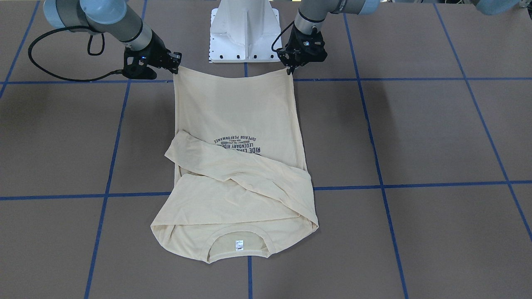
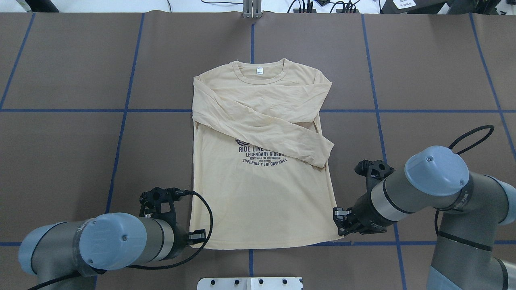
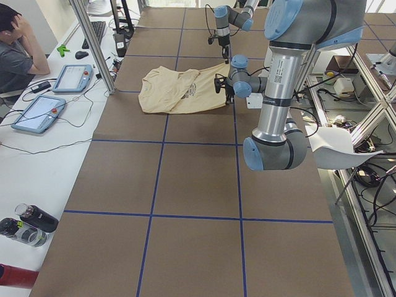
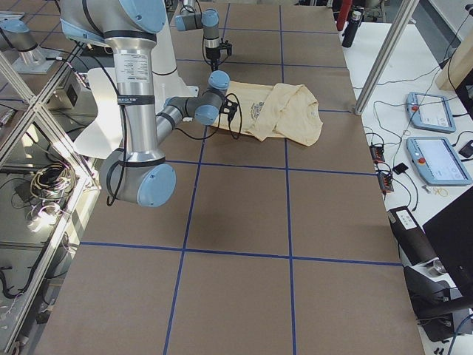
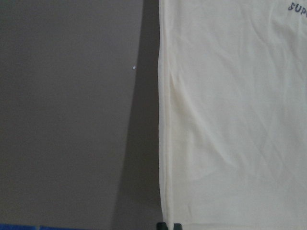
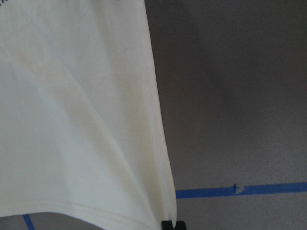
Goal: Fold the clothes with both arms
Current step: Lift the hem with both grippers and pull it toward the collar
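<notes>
The cream-yellow shirt (image 2: 262, 193) lies flat, print up, with both sleeves folded across the chest and the neck label (image 2: 259, 71) at the far end. My left gripper (image 2: 199, 235) is shut on the near hem corner on the robot's left; its closed fingertips pinch the hem edge in the left wrist view (image 5: 168, 225). My right gripper (image 2: 338, 215) is shut on the other near hem corner, pinched in the right wrist view (image 6: 172, 224). In the front-facing view both corners (image 1: 178, 68) (image 1: 290, 69) are raised slightly off the table.
The white pedestal base (image 1: 245, 33) stands just behind the hem between the arms. Blue tape lines (image 2: 125, 110) grid the brown table. A side bench holds tablets (image 3: 37, 111) and bottles (image 3: 28, 223), and an operator (image 3: 15, 55) sits there.
</notes>
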{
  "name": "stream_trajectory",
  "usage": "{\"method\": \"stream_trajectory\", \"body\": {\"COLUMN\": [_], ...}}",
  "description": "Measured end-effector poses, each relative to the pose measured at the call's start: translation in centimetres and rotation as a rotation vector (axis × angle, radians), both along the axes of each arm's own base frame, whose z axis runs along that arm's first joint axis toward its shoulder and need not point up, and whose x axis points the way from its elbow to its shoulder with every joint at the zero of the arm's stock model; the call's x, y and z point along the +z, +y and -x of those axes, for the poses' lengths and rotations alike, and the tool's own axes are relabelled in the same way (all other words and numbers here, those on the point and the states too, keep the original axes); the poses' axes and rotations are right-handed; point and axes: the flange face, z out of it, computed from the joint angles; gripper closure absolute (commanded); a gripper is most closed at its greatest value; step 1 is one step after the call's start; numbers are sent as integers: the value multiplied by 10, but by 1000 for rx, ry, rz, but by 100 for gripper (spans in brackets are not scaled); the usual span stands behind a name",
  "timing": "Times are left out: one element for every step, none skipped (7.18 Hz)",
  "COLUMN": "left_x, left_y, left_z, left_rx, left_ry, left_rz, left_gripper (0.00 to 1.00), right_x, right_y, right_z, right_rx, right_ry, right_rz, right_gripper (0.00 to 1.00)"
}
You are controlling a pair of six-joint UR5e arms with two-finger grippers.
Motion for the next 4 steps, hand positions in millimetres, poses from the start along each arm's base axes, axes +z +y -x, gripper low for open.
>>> {"method": "stream_trajectory", "body": {"left_x": [-2,-5,-8,-14], "left_y": [7,11,11,4], "left_z": [3,5,5,8], "left_rx": [14,24,30,21], "left_ry": [5,13,20,32], "left_rz": [1,4,8,9], "left_gripper": [100,100,100,100], "right_x": [0,-3,-7,-13], "right_y": [1,1,-3,-14], "right_z": [-1,-1,-1,-4], "right_rx": [-2,-4,1,21], "right_ry": [-1,-7,-18,-29], "right_rz": [2,0,-6,-14], "right_gripper": [100,100,100,100]}}
